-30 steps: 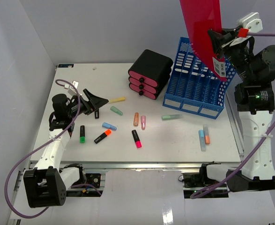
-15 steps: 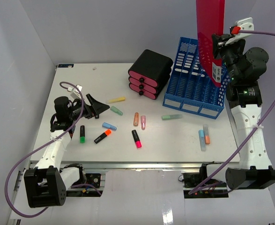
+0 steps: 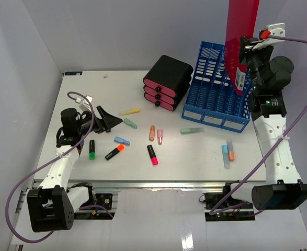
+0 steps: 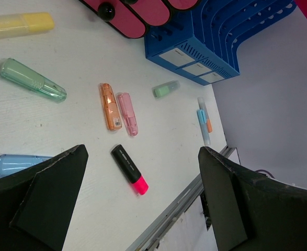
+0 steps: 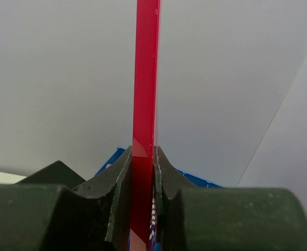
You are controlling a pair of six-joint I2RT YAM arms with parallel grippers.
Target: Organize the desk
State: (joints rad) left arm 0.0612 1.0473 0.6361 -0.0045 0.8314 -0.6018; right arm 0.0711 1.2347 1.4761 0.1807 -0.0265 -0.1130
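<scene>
The desk (image 3: 190,157) is a white tabletop strewn with several highlighters. My right gripper (image 3: 243,52) is shut on a flat red folder (image 3: 240,31), which it holds upright, its lower edge over the right slots of the blue file rack (image 3: 216,99). In the right wrist view the folder (image 5: 145,78) stands edge-on, pinched between both fingers of that gripper (image 5: 143,157). My left gripper (image 3: 109,117) hovers low over the desk's left side, open and empty. In the left wrist view a black-and-pink highlighter (image 4: 129,170) lies on the desk between the open fingers of the left gripper (image 4: 143,151).
A black drawer unit with pink fronts (image 3: 166,81) stands left of the rack. Yellow (image 3: 129,111), green (image 3: 130,123), orange (image 3: 151,133), blue (image 3: 122,140) and mint (image 3: 192,130) highlighters lie mid-desk. Two more (image 3: 227,153) lie near the right edge. Grey walls enclose the desk.
The right arm has swung the red folder from tilted to upright and carried it right over the rack. The left arm shifted slightly, then held still.
</scene>
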